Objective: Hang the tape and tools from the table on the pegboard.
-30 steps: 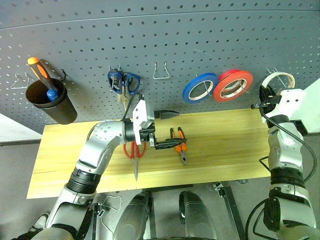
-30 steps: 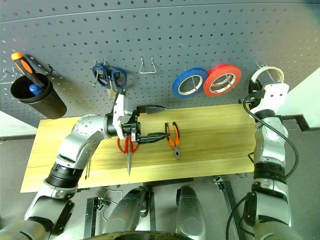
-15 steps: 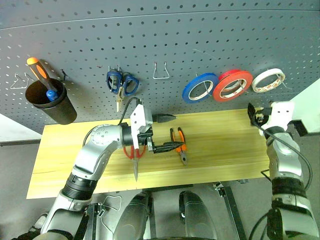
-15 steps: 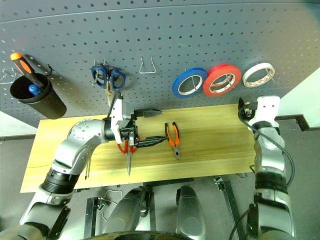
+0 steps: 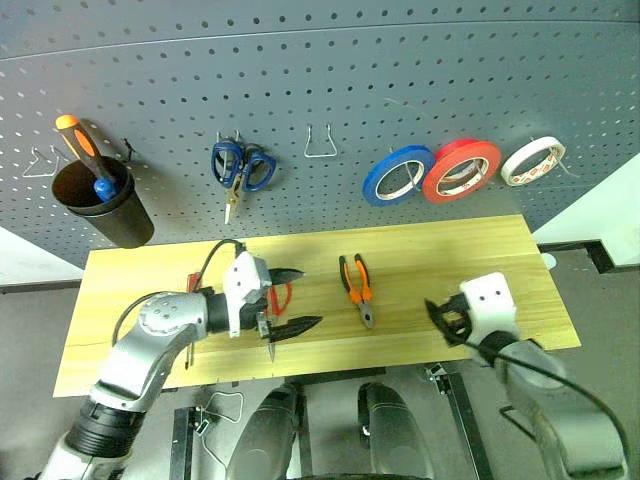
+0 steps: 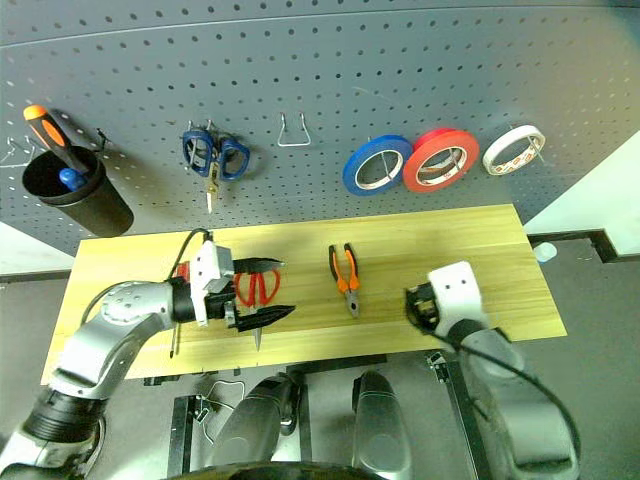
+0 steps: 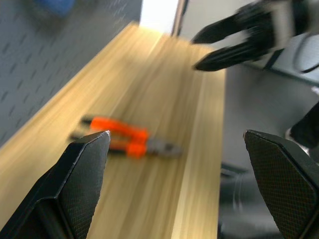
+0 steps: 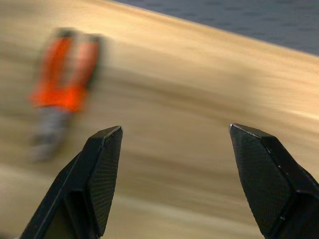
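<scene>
White tape (image 5: 532, 160) hangs upper right on the pegboard (image 5: 320, 110). Pliers (image 5: 357, 285) lie mid-counter (image 5: 450, 260), red scissors (image 6: 258, 287) by the left gripper (image 5: 290, 299); both its jaws and the right gripper's (image 5: 437, 318) gape, empty.

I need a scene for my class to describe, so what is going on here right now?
A two-armed robot is hanging things from a wooden table onto a grey pegboard. The small white tape already hangs on a hook beside the red roll and blue roll. The pliers and red-handled scissors lie on the table. The left gripper hovers open by the scissors; the right gripper is open and empty near the table's front edge.
</scene>
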`<state>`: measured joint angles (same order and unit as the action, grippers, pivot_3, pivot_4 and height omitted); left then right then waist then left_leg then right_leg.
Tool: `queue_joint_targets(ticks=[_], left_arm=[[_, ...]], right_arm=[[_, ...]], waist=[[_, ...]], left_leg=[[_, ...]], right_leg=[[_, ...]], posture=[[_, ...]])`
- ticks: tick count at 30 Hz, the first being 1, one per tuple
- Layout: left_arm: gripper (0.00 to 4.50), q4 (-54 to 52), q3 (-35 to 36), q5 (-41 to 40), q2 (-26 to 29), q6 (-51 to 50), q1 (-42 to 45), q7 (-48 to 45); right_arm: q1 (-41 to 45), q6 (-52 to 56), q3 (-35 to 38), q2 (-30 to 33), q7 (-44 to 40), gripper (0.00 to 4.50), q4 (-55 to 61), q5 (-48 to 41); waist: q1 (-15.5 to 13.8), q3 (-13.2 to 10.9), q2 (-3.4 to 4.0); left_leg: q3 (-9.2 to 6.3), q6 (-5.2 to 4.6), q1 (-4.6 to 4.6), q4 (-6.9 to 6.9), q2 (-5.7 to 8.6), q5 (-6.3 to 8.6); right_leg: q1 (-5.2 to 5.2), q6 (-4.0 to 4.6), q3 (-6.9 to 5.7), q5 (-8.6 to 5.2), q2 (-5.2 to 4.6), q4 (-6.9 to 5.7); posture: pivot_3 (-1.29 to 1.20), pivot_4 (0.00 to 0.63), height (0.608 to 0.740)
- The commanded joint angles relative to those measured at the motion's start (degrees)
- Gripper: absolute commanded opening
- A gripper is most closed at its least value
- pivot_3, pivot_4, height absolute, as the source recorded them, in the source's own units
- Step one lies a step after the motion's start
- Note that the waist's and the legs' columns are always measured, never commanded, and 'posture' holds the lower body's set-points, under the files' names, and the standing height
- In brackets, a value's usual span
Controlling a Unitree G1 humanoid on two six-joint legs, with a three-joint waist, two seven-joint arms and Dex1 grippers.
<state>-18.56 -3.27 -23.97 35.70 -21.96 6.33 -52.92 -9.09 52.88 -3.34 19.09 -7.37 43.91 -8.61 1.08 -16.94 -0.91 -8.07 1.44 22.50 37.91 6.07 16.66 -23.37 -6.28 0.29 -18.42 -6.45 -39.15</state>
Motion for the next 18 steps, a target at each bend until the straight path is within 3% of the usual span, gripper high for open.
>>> queue_joint_targets(ticks=[1,12,18], left_arm=[[4.5,-0.86,3.62,0.46,0.59,0.81,-0.96,2.37],[4.5,-11.71,8.24,-2.4,0.29,-4.69,-8.36,9.75],[4.5,-16.86,9.96,-3.57,0.91,-6.9,-15.02,11.28]], right_arm=[[4.0,3.14,-7.49,-4.45,5.19,3.57,1.72,3.1],[14.46,2.85,-11.36,-6.51,5.28,3.57,-8.12,6.29],[16.22,3.17,-12.88,-7.31,4.56,3.57,-10.53,7.07]], waist=[[-0.13,-0.1,0.05],[0.04,-2.73,-0.16],[0.05,-4.54,-0.2]], left_leg=[[0.0,0.0,0.01,0.0,0.01,0.0],[0.02,0.02,0.27,-0.03,0.04,-0.01],[0.12,0.17,0.93,0.02,0.01,-0.1]], right_leg=[[-0.01,0.02,0.0,0.01,0.0,0.0],[-0.17,0.01,-0.02,-0.01,-0.05,0.2],[-0.91,0.01,0.01,0.0,-0.05,0.08]], posture=[[0.02,0.341,0.725],[0.02,0.433,0.725],[0.0,0.476,0.725]])
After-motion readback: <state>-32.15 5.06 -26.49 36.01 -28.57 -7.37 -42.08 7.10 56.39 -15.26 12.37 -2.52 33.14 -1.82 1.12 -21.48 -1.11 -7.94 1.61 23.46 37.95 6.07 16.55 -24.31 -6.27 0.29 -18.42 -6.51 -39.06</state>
